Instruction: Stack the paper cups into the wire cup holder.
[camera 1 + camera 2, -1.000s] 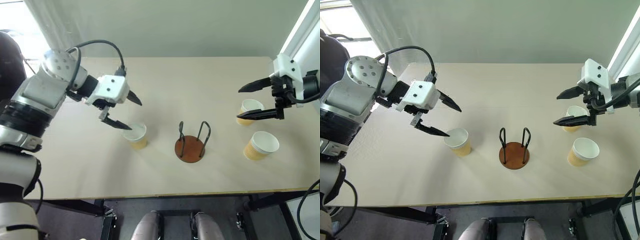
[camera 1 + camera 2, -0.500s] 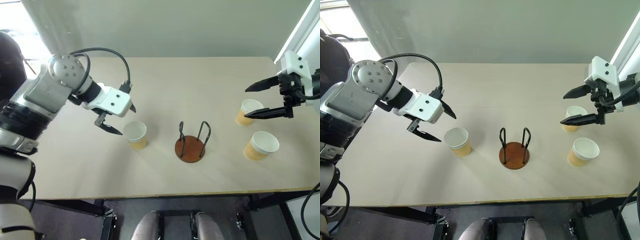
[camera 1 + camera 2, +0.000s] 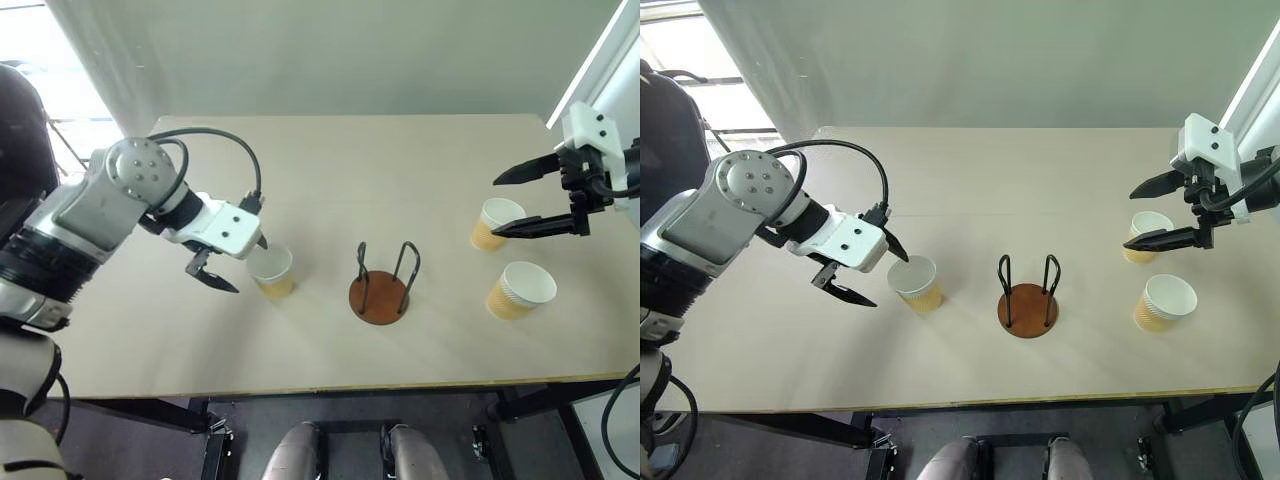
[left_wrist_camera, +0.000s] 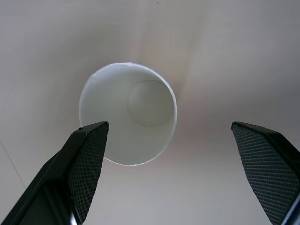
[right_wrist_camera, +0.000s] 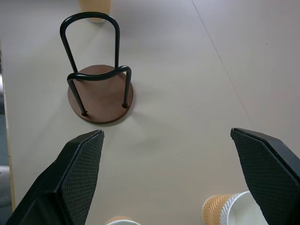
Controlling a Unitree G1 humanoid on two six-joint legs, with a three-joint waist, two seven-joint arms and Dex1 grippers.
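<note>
One paper cup (image 3: 271, 271) stands upright left of the wire cup holder (image 3: 380, 297), which sits at the table's middle with nothing in it. My left gripper (image 3: 238, 262) hangs open, tilted down, just left of and above this cup. In the left wrist view the cup's white mouth (image 4: 127, 120) lies between the spread fingers (image 4: 86, 154), nearer one of them, untouched. Two more paper cups (image 3: 497, 222) (image 3: 522, 290) stand at the right. My right gripper (image 3: 496, 206) hovers open above the farther one, holding nothing.
The tan table (image 3: 400, 160) ends in a front edge (image 3: 350, 388) close below the holder. A grey wall runs along its far side. The right wrist view looks over the holder (image 5: 100, 93) with cup rims (image 5: 229, 208) beside it.
My left gripper has sunk and tipped downward, drawing back to the left side of the cup. The right gripper stays open in about the same place.
</note>
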